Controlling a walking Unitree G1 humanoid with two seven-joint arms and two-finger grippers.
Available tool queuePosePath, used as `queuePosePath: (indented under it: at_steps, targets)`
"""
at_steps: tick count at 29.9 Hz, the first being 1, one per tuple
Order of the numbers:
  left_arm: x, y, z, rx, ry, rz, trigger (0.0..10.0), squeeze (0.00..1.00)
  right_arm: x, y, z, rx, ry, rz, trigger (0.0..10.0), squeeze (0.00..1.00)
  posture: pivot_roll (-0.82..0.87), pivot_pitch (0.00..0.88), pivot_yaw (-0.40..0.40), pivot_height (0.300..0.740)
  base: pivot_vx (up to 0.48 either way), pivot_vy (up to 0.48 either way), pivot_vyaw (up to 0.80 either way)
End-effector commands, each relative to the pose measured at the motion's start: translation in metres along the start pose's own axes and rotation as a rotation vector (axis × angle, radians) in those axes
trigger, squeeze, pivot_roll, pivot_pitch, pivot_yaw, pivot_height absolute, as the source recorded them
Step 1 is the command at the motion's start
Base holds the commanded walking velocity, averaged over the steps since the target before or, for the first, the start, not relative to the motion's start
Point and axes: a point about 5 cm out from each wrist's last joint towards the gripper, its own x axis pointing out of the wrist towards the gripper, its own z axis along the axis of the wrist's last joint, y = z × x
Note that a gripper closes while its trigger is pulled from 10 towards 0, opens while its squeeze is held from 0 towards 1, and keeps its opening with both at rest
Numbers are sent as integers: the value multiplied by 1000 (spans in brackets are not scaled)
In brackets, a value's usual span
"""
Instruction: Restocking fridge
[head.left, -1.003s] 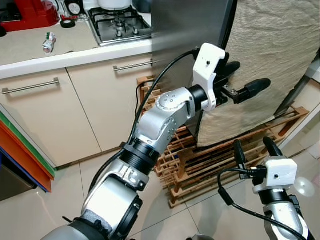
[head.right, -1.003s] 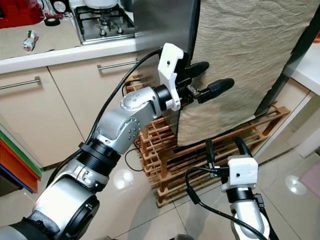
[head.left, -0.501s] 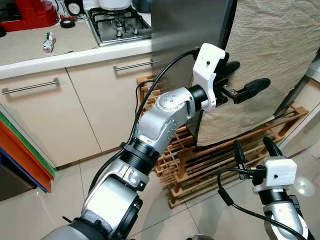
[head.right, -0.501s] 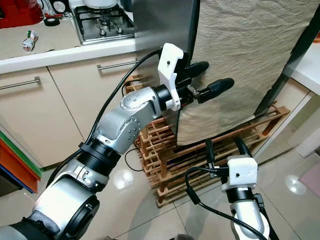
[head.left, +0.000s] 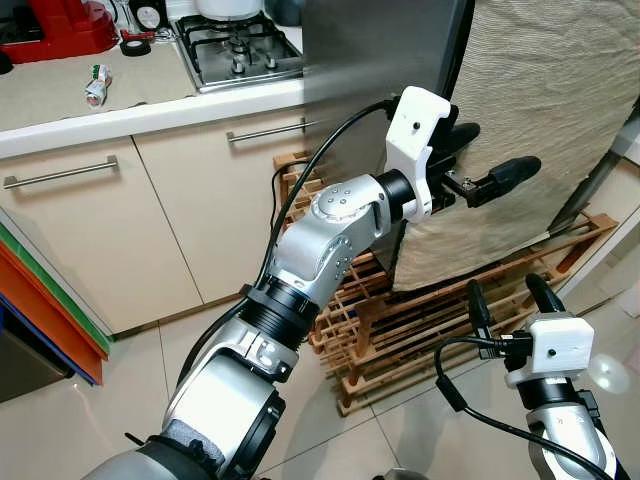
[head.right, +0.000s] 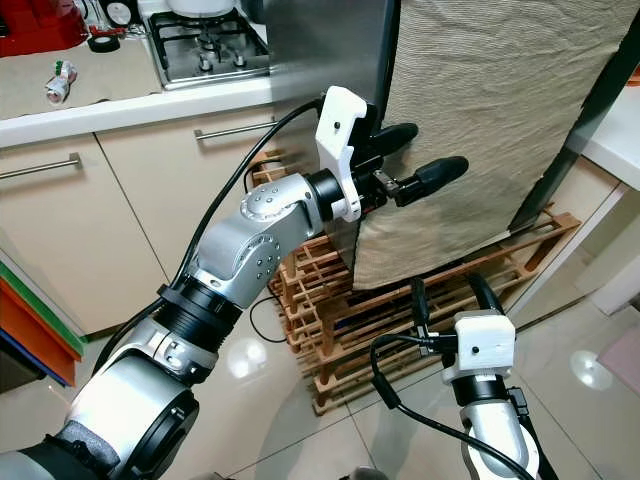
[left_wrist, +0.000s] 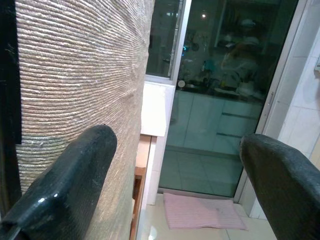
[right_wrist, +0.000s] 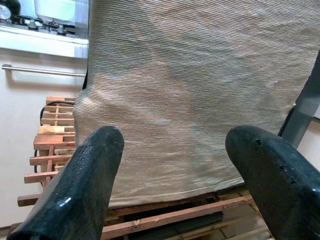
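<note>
Here the tall steel-grey fridge (head.left: 385, 60) stands shut, its front draped with a beige ribbed cloth (head.left: 540, 110), and it rests on a slatted wooden pallet (head.left: 400, 320). The left claw (head.left: 480, 160) is raised at the fridge's front corner, fingers spread apart and gripping nothing; one finger lies close against the cloth, the other stands clear of it on the open side. The right claw (head.left: 507, 297) sits lower, in front of the pallet and below the cloth's hem, also spread and empty, pointing at the cloth.

The step in hand looks like opening the door. To do it well, the left claw probably needs to hook a finger behind the door's edge through or past the cloth, then pull along the door's arc rather than straight back, so the cloth does not slip.

Behind the left arm runs the pale bench (head.left: 60, 100) with a gas hob (head.left: 240, 45) and cream cupboard doors (head.left: 100, 230) beneath.
</note>
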Motion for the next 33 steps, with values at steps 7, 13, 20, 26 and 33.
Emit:
queuePosePath:
  at_steps: [7, 13, 20, 26, 33]
  targets:
    - [24, -39, -3, -95, -67, -92, 10000, 0, 1, 0, 4, -1, -11, -3, 10000, 0, -210, 0, 23, 732, 0, 0, 0]
    - [24, -39, -3, -95, -67, -92, 10000, 0, 1, 0, 4, -1, -11, -3, 10000, 0, -210, 0, 23, 732, 0, 0, 0]
    - [24, -39, -3, -95, -67, -92, 10000, 0, 1, 0, 4, -1, -11, -3, 10000, 0, -210, 0, 23, 732, 0, 0, 0]
    - [24, -39, -3, -95, -67, -92, 10000, 0, 1, 0, 4, -1, -11, -3, 10000, 0, -210, 0, 23, 732, 0, 0, 0]
    - [24, -39, -3, -95, -67, -92, 10000, 0, 1, 0, 4, -1, -11, -3, 10000, 0, -210, 0, 23, 732, 0, 0, 0]
